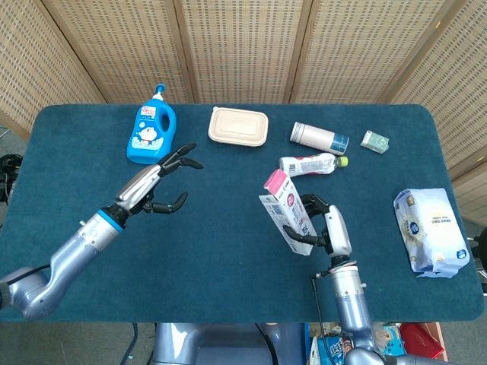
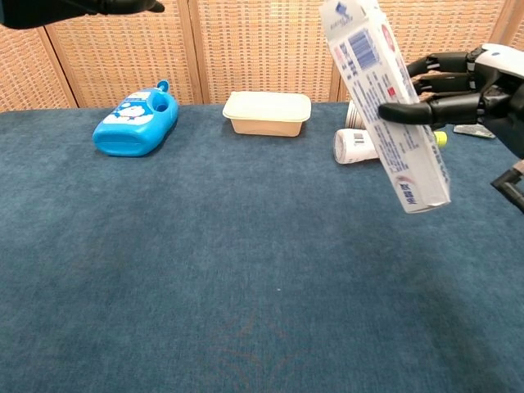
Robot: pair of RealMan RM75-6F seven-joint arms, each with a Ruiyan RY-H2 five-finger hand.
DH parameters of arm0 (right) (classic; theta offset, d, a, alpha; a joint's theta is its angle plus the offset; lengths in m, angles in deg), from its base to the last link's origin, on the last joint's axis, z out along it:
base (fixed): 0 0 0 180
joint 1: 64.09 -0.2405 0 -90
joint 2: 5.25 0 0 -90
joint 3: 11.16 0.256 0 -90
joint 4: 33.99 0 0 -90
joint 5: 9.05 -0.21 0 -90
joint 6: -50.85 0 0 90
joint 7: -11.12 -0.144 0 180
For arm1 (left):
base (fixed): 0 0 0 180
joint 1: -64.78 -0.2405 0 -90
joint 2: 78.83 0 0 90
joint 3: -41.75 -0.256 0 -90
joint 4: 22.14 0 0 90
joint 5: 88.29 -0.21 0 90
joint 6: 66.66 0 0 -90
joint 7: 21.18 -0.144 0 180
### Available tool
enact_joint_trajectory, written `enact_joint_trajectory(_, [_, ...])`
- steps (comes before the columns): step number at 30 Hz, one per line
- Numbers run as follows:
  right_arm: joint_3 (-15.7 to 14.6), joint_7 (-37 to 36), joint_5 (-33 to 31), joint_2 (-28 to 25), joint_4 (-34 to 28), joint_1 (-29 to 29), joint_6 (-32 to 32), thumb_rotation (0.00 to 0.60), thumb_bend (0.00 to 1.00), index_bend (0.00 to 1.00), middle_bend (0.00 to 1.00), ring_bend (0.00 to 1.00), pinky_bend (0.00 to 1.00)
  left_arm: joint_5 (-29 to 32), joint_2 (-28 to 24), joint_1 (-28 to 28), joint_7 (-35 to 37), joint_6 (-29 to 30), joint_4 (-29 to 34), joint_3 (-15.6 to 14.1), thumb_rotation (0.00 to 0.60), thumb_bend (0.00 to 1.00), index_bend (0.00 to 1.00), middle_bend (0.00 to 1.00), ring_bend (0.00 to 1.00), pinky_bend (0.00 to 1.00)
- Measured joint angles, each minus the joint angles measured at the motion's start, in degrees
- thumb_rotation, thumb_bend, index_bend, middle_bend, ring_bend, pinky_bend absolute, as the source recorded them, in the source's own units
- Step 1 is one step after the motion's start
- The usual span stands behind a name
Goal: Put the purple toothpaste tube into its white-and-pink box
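The right hand (image 1: pixel 329 226) grips the white-and-pink box (image 1: pixel 287 211), tilted above the counter (image 1: pixel 228 251) (blue cloth); the left hand (image 1: pixel 163 182) hovers released, fingers spread, near the blue bottle (image 1: pixel 151 132).

1. The white-and-pink box (image 2: pixel 386 102) is showing a barcode and lines of small blue print on its side in the chest view; none of the words can be read.
2. The blue bottle (image 1: pixel 151 131), far left of the box, is carrying a cartoon-character label; no lettering on it is legible.
3. The white bottle (image 2: pixel 355 145) lying just behind the box is showing a barcode on its label; the digits are too small to read.
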Motion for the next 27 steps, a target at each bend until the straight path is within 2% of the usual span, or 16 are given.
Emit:
enact_joint_trajectory(7, [-3.83, 10.97, 0.55, -3.27, 4.01, 0.5, 0.65, 0.6, 0.24, 0.68, 0.59, 0.49, 0.48, -2.13, 0.5, -1.22, 0.58, 0.94, -2.47, -2.2, 0.6, 0.51, 0.22, 0.0, 0.0, 0.0])
enact_joint_trajectory(17, [-8.43, 20.58, -0.16, -4.23, 8.2, 1.08, 1.47, 0.6, 0.24, 0.68, 0.54, 0.48, 0.46, -4.53, 0.22, -3.18, 0.39, 2.61, -4.69, -4.97, 0.6, 0.51, 0.22, 0.0, 0.0, 0.0])
enact_joint_trajectory(20, [-9.28, 21.16, -0.18, -3.7, 8.95, 1.21, 2.11, 0.6, 0.24, 0.62, 0.45, 0.39, 0.34, -5.17, 0.04, -3.75, -0.87, 3.05, -5.3, -5.89, 0.6, 0.51, 0.22, 0.0, 0.0, 0.0])
enact_joint_trajectory(22, [-9.81, 21.17, -0.02, -3.66, 9.19, 1.28, 2.78, 0.6, 0.24, 0.54, 0.36, 0.29, 0.25, -5.44, -0.01, -4.18, -2.09, 3.37, -5.77, -6.52, 0.6, 0.51, 0.22, 0.0, 0.0, 0.0])
enact_joint_trajectory(27, [-11.19, 20.12, 0.98, -4.02, 9.69, 1.57, 4.57, 0.6, 0.24, 0.44, 0.24, 0.17, 0.15, -5.63, -0.13, -5.54, -6.04, 4.34, -6.65, -8.01, 0.6, 0.51, 0.22, 0.0, 0.0, 0.0])
